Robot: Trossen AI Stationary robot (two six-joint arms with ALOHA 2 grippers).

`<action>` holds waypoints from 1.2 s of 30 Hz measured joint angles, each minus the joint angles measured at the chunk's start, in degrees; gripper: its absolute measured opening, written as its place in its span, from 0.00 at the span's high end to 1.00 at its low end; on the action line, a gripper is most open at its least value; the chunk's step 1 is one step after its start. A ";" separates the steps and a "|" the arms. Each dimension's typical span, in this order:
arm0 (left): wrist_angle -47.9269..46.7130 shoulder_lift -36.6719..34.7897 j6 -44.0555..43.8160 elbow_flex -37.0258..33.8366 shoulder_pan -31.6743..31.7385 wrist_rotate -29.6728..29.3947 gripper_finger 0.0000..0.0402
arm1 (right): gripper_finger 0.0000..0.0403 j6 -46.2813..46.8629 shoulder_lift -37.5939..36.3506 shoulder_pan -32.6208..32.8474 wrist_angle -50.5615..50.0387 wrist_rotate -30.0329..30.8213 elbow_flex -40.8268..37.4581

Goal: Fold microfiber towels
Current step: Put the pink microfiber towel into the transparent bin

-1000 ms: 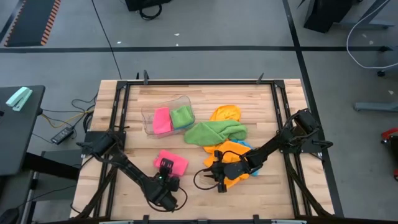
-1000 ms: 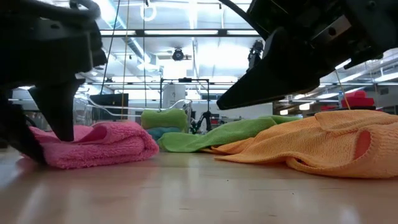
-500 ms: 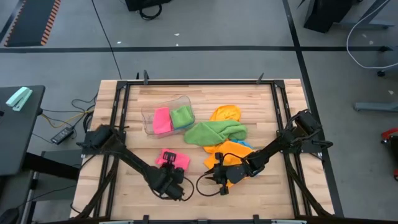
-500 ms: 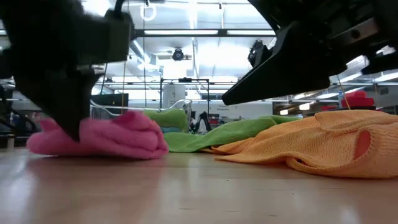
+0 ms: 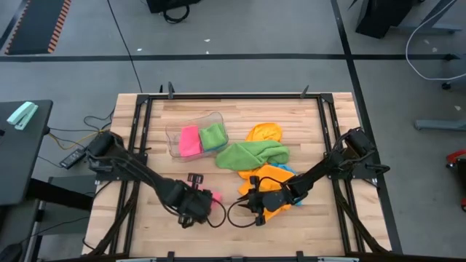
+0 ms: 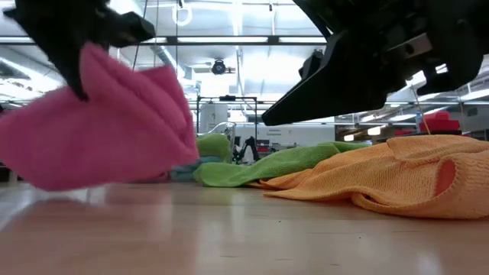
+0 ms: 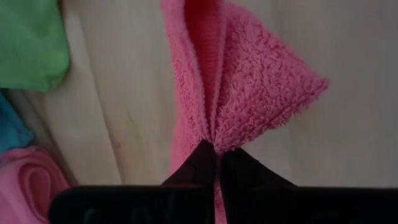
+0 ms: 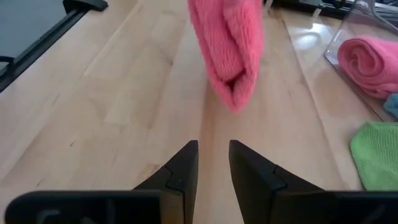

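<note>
Low view: pink towel [image 6: 99, 126] hangs clear above table [image 6: 244, 237].

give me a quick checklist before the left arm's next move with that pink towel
1. Grip: left end effector is shut on the pink towel, pinching an edge. ok
2. Lift: in the low view the towel hangs above the table. ok
3. Fold kept: the towel droops loosely and looks partly opened. not ok
4. Right end effector: empty, fingers slightly apart, low over bare wood, pointing at the towel and apart from it. ok
5. Tub: already holds a pink and a green towel; whether there is room for another: cannot tell
6. Loose green towel and orange towel lie unfolded, clear of the left arm. ok
</note>
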 joint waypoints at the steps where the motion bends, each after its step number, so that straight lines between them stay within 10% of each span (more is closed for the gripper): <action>1: -0.02 -1.09 0.06 0.02 0.67 0.96 0.97 | 0.75 0.56 0.00 0.16 -0.04 0.00 0.00; 36: 1.19 -16.27 34.66 0.11 28.03 7.72 0.97 | 0.76 0.96 0.00 2.38 -7.43 5.25 0.04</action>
